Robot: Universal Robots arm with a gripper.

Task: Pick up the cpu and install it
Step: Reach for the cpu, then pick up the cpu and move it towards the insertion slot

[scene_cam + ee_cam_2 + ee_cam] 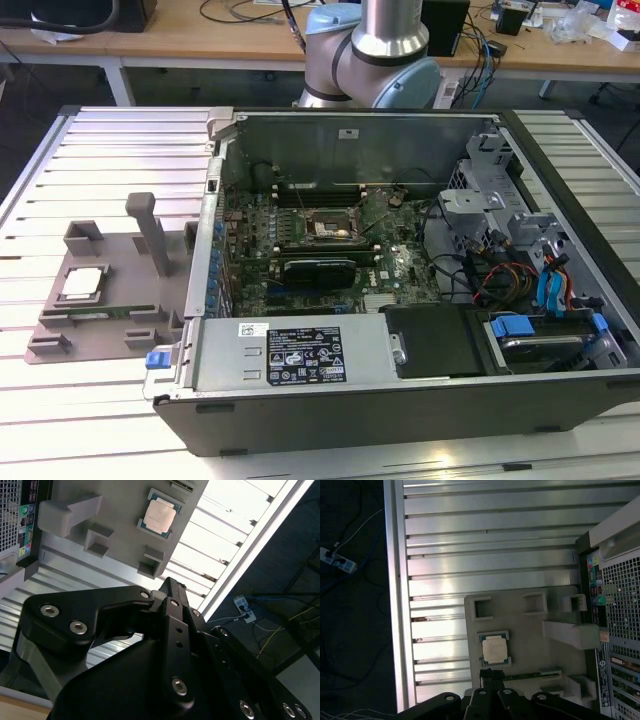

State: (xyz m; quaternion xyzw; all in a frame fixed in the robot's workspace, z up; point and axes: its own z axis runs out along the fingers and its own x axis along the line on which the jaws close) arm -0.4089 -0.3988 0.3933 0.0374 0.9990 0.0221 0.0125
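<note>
Tool: black metal gripper (490, 672), jaws together, empty, near the cpu.
Cpu: small silvery square cpu (82, 283) in grey plastic tray (112, 252).
Surface: slatted aluminium table (100, 150); open black computer case (300, 385) beside the tray.
Room: wooden desks (200, 38), dark floor.

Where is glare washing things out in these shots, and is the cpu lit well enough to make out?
Second wrist view: the slatted table is blown out white past the grey tray, while the cpu is evenly lit with a faint sheen. First wrist view: bright streaks across the slats. Exterior view: even light, the computer case darker inside.
</note>
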